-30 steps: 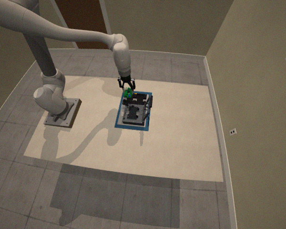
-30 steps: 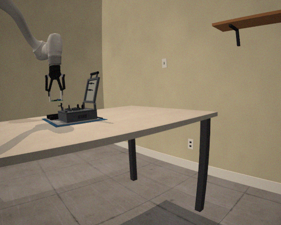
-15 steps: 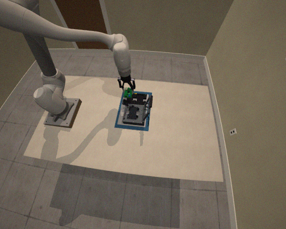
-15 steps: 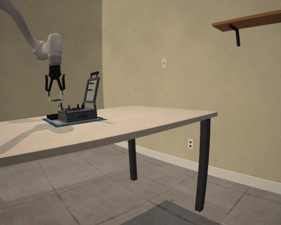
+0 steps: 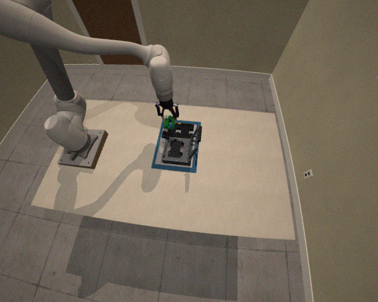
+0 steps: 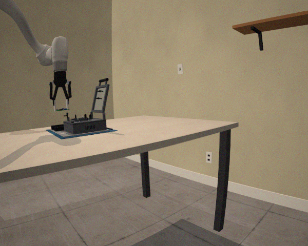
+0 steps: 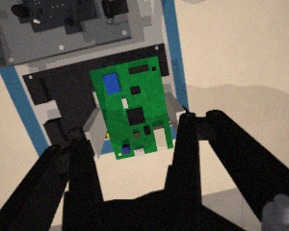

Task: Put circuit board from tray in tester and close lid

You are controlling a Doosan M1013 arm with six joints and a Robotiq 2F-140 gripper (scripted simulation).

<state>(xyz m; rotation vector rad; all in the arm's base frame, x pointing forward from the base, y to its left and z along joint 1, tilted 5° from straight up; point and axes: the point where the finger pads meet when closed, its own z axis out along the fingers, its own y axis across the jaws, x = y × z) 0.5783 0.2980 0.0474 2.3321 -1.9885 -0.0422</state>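
Observation:
My gripper (image 7: 135, 111) is shut on the green circuit board (image 7: 131, 107), gripping its two long edges, and holds it in the air above the black tray (image 7: 82, 96). In the exterior view the gripper (image 6: 60, 107) holds the board (image 6: 61, 108) well above the tray (image 6: 57, 127), to the left of the tester (image 6: 84, 125). In the top view the board (image 5: 169, 123) hangs over the tray's far end (image 5: 181, 129). The tester's lid (image 6: 100, 97) stands open and upright. The tester's plate with pins (image 5: 175, 148) lies uncovered.
Tray and tester stand on a blue-edged base (image 5: 176, 146) on the table. The arm's base (image 5: 81, 146) is bolted to the table at the left. A wooden shelf (image 6: 276, 21) hangs on the right wall.

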